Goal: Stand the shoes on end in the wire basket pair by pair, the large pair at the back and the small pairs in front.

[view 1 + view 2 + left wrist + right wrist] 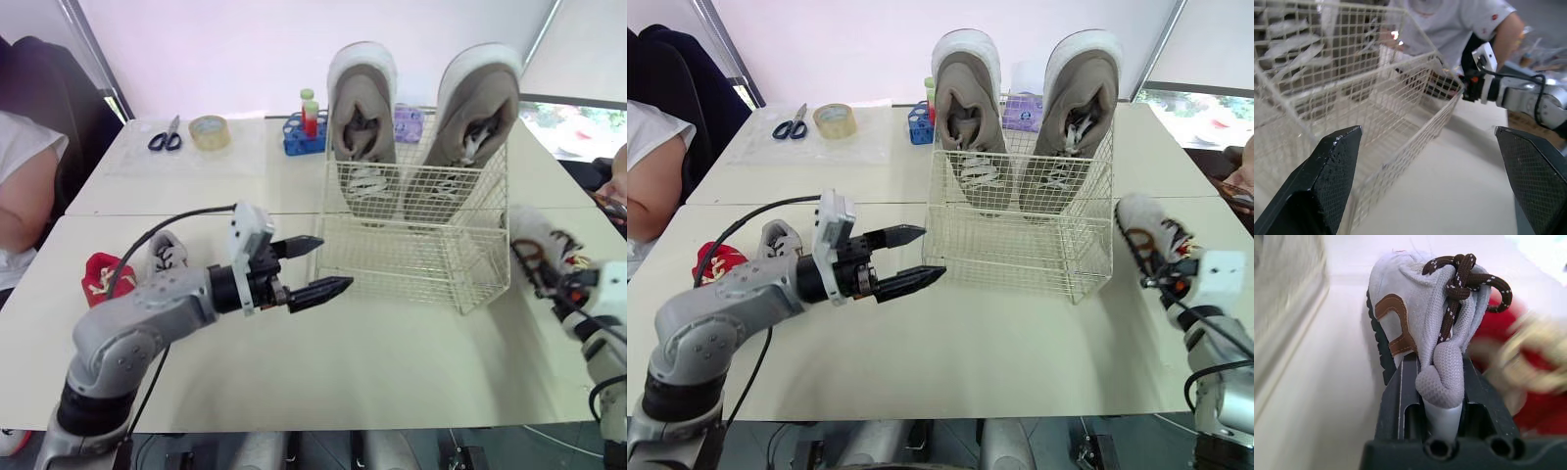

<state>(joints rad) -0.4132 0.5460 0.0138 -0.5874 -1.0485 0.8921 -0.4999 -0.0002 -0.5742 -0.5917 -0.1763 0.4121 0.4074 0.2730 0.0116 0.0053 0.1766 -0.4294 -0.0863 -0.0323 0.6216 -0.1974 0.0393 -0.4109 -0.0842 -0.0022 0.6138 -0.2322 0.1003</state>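
The large pair point(363, 127) is stood on end, heels up, against the back wall of the basket point(421, 245), so that the front half is left free for the small pairs. A small grey shoe point(1410, 318) is clamped by its upper in the right end effector point(1442, 377) and held near the basket's right side, apparently ready to be lowered in. The left end effector point(333, 262) is held open and empty at the basket's front left corner, perhaps to steady it. Another grey shoe point(168, 257) and a red shoe point(103, 277) lie on the surface point(392, 362) at the left
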